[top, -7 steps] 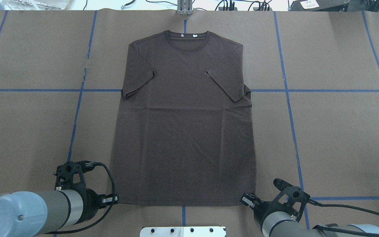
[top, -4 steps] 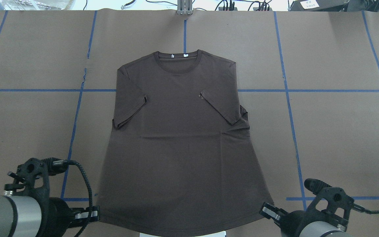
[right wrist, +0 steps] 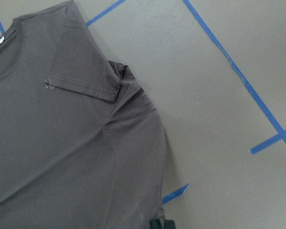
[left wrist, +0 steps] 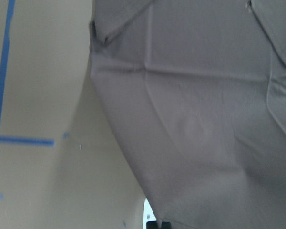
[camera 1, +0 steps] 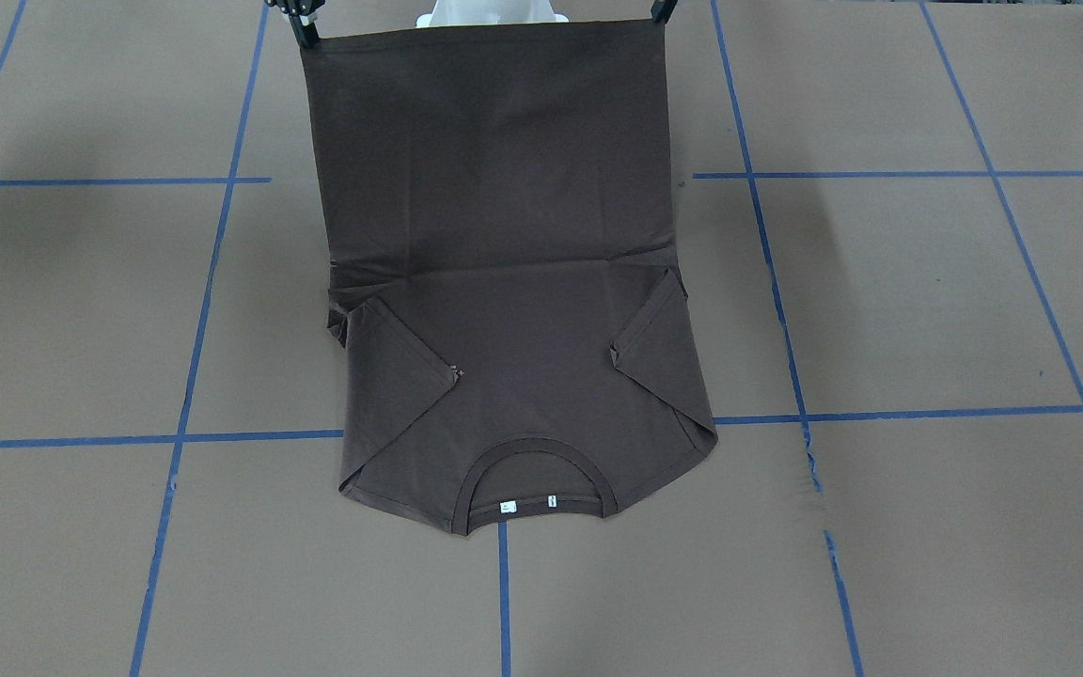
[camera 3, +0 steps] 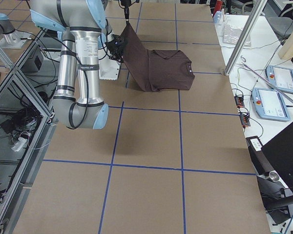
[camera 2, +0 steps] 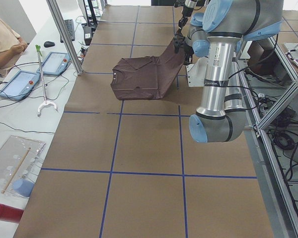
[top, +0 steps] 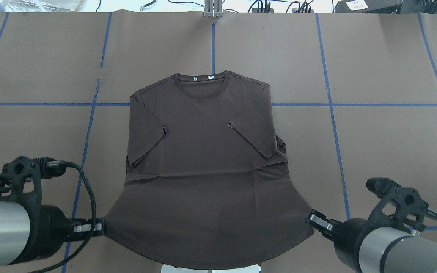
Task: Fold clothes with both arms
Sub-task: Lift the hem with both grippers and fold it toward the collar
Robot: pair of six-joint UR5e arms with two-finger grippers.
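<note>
Dark brown short-sleeved cotton T-shirt (top: 203, 159), sleeves folded in, collar end flat on blue-taped brown paper table (top: 393, 144), hem raised over white pedestal base (camera 1: 490, 11), corners pinched in closed black left gripper (top: 99, 227) and right gripper (top: 311, 220); risks: uneven carry skews fold, sleeves loosen, corner slips.
</note>
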